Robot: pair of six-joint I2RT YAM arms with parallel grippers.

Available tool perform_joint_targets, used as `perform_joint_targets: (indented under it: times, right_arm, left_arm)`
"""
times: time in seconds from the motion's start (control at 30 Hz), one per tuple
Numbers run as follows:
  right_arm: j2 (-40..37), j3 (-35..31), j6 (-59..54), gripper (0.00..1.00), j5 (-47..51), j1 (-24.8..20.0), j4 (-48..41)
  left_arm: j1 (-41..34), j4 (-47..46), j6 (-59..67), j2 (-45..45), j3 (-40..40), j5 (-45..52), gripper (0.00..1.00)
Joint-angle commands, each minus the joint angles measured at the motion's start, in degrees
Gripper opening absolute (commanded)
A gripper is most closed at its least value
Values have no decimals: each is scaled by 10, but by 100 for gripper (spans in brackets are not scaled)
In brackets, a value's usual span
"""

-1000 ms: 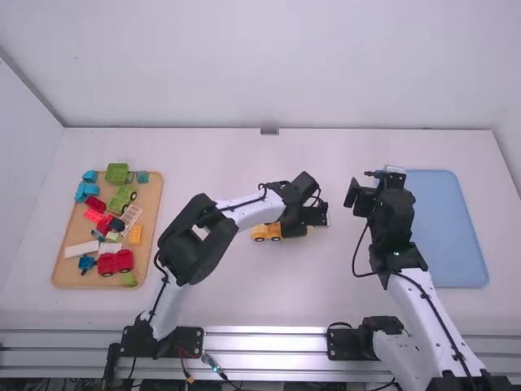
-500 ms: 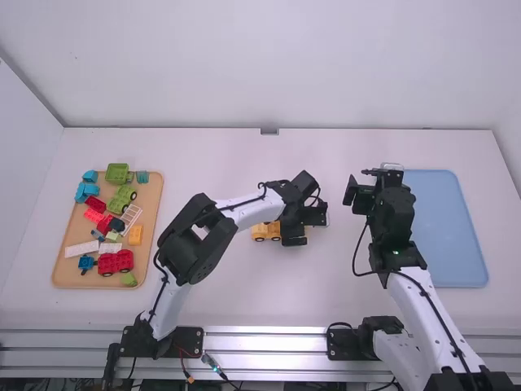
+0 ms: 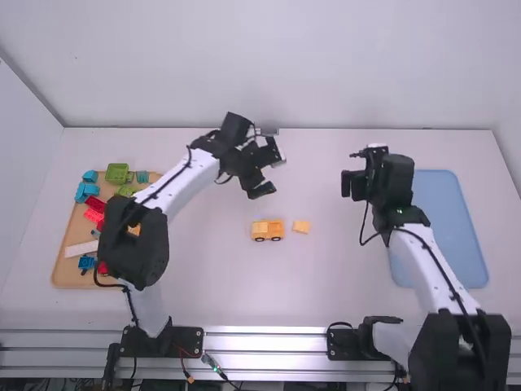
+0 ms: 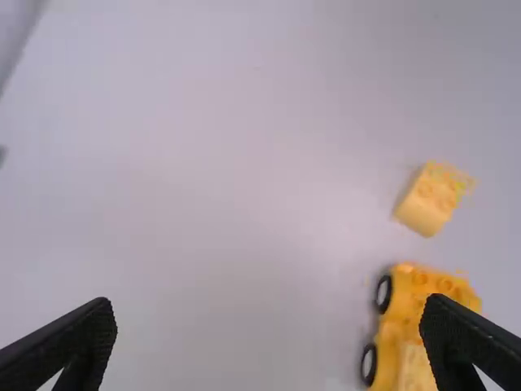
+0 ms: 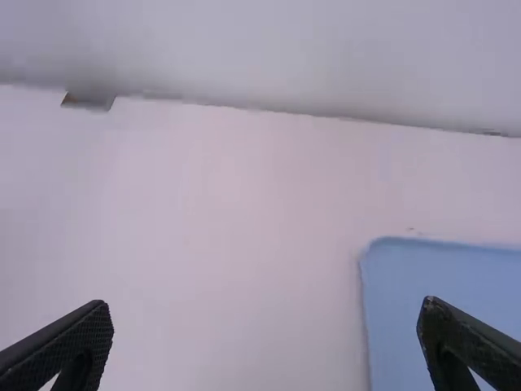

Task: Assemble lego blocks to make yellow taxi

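In the high view, my left gripper (image 3: 270, 173) is open above the table, farther back than the yellow wheeled car piece (image 3: 267, 231). A small yellow block (image 3: 301, 226) lies just right of the car, apart from it. My right gripper (image 3: 355, 169) stands open and empty left of the blue tray. From the left wrist, my gripper (image 4: 269, 342) has its fingers wide apart; one overlaps the edge of the yellow car (image 4: 399, 330), and the studded yellow block (image 4: 431, 197) lies beyond. In the right wrist view, that gripper (image 5: 265, 342) holds nothing.
At the left, a wooden tray (image 3: 61, 274) holds red, green, blue, white and yellow pieces, partly behind the left arm. The blue tray (image 3: 448, 228) lies at the right, beside the right arm. A wall (image 3: 285, 81) closes off the table's back edge.
My left gripper has moved back and left, away from the yellow pieces, uncovering the small block and the whole car. The right arm has shifted slightly, its gripper staying left of the blue tray.
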Motion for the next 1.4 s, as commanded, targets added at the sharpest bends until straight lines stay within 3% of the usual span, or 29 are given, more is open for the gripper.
perform_joint_targets:
  times: [0.0,0.13,0.23,0.37,0.6,0.77,1.1,1.37]
  right_arm:
    - [71,86,-103,99,-56,30,-59]
    - [154,183,-172,99,-65,60,-173]
    - [248,288,-250,99,-74,94,-309]
    - [310,336,-345,99,-59,125,-391]
    - [367,339,-428,99,-14,171,-445]
    - [378,333,-427,99,-17,188,-473]
    - [377,260,-371,99,-16,189,-409]
    - [377,220,-399,99,-29,188,-370]
  left_arm:
    - [36,-1,-2,-12,5,69,99]
    - [79,29,-51,-14,4,67,99]
    - [109,93,-111,-21,-21,18,99]
    - [119,174,-158,-61,-86,-47,99]
    - [119,294,-244,-123,-182,-162,99]
    - [119,338,-259,-132,-211,-170,99]
    - [119,335,-259,-132,-213,-169,99]
    - [118,320,-259,-132,-213,-170,99]
